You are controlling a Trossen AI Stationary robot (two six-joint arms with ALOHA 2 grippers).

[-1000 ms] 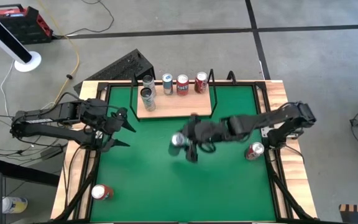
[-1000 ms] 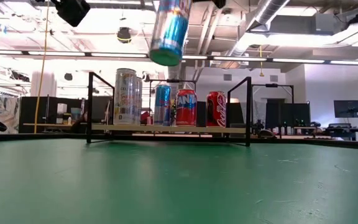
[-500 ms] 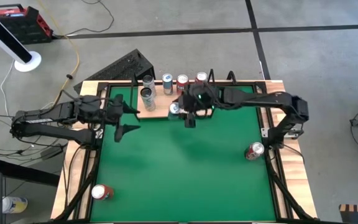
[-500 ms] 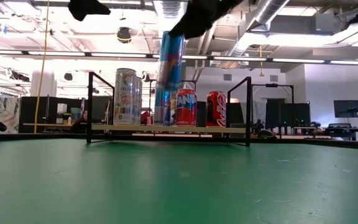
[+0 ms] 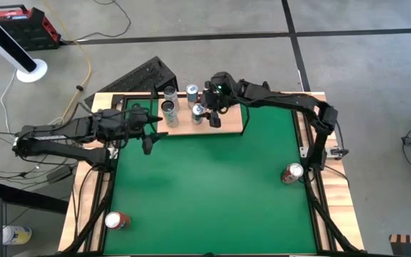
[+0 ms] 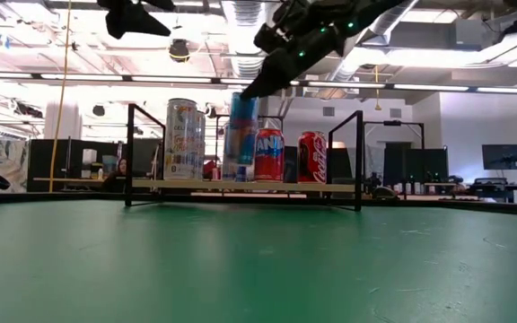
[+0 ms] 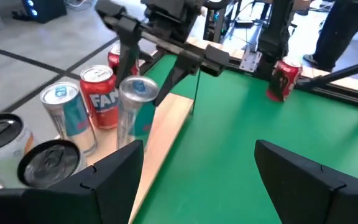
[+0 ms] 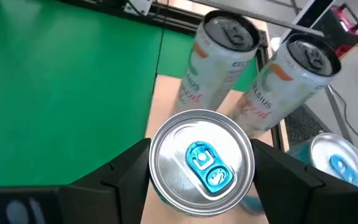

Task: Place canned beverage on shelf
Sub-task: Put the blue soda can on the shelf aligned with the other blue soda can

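Right gripper (image 5: 207,114) apparently grips blue can (image 8: 201,163) over shelf (image 5: 228,123)

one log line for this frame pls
right gripper: shut on slim blue-and-silver can, over light-wood shelf board front row | left gripper: open, empty, beside shelf | placement: not released

The shelf (image 5: 223,123) is a flat light-wood board with a thin black wire frame, at the far edge of the green mat. The canned beverage (image 5: 198,114), a slim blue and silver can with a blue tab, is held upright just above the board's front row, between the right gripper's fingers (image 8: 124,169), beside two pale cans (image 8: 219,59)
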